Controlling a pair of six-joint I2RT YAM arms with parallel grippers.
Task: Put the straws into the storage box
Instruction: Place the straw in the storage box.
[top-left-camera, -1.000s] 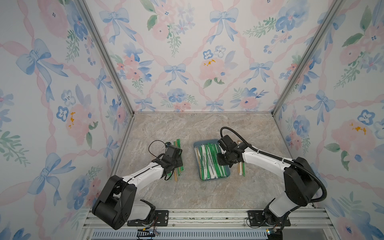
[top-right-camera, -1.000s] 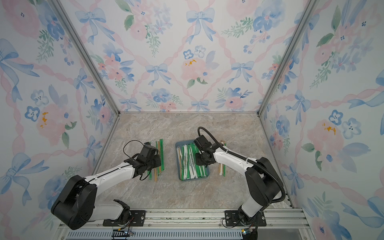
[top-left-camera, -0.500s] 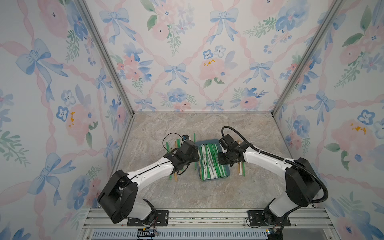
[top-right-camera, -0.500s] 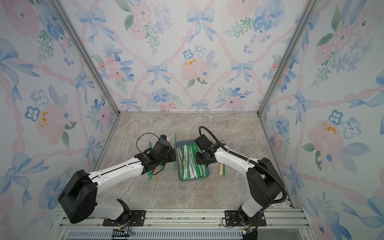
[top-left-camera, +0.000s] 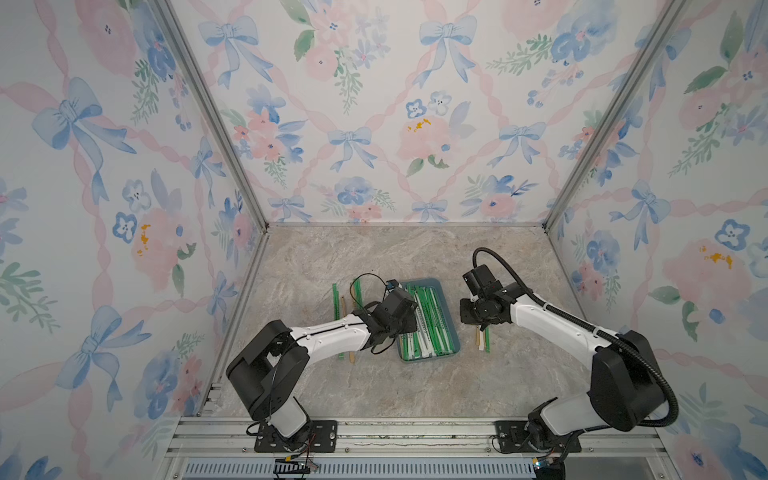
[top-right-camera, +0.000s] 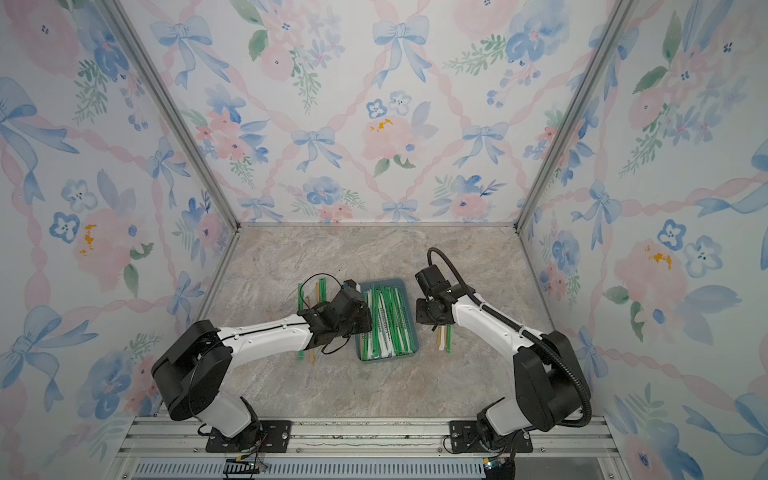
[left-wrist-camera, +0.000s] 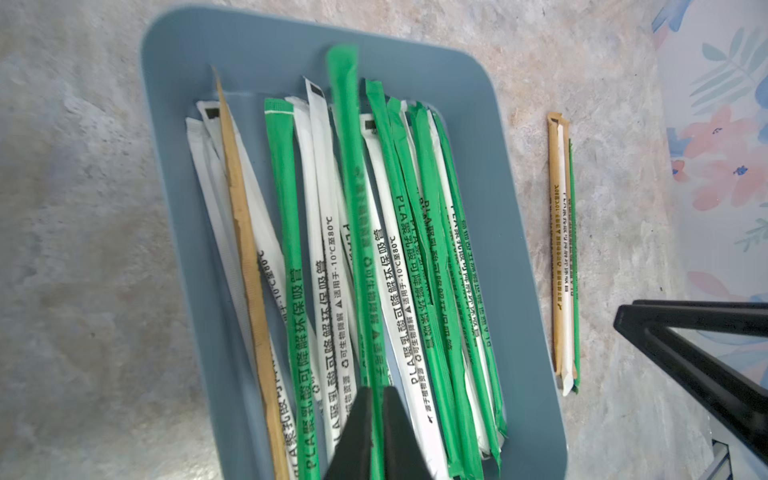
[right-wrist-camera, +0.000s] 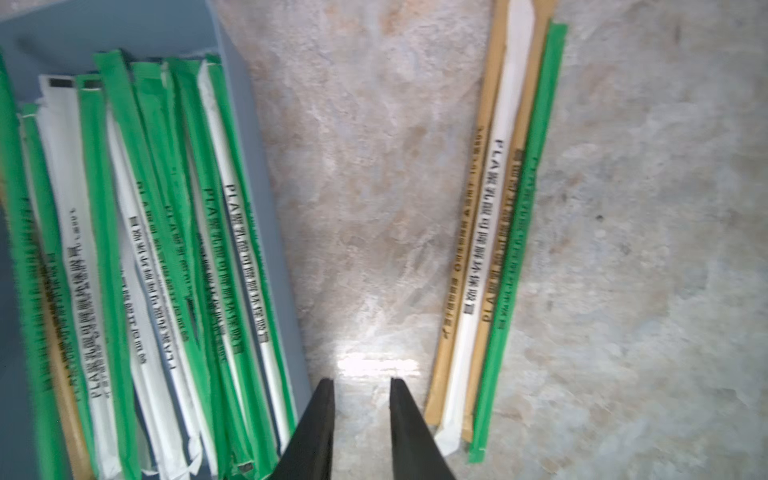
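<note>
**Top views.** The box (top-left-camera: 428, 283) lies mid-table (top-left-camera: 374, 395), its long side running away from the robot. It is filled with green and white straws (top-left-camera: 432, 324) laid lengthwise. The left gripper (top-left-camera: 401, 318) hangs over the box's left edge. The right gripper (top-left-camera: 482, 316) hangs over the table just right of the box. Only these views show the left group (top-right-camera: 300, 299) of green and tan straws, on the table left of the box and partly under the left arm. A right group (top-right-camera: 444, 340) lies right of the box. Neither gripper's jaws can be made out here.

**Left wrist view.** The left gripper (left-wrist-camera: 375, 392) has its fingers almost together. One green straw (left-wrist-camera: 353, 187) is pinched in the thin gap. It is blurred, and its far end lies above the other straws. A tan straw shows among those in the box. Past the box wall (left-wrist-camera: 519, 249), apart from it, the right group (left-wrist-camera: 561, 249) reads as three: tan, white, green.

**Right wrist view.** The right gripper (right-wrist-camera: 361, 384) has its fingers slightly apart with nothing between them. It is over bare table (right-wrist-camera: 365, 208), between the box wall (right-wrist-camera: 257, 166) and the right group (right-wrist-camera: 494, 228). Here that group resolves into four touching straws: two tan, a white on top, and a green outermost. One fingertip is just beside their near ends.
</note>
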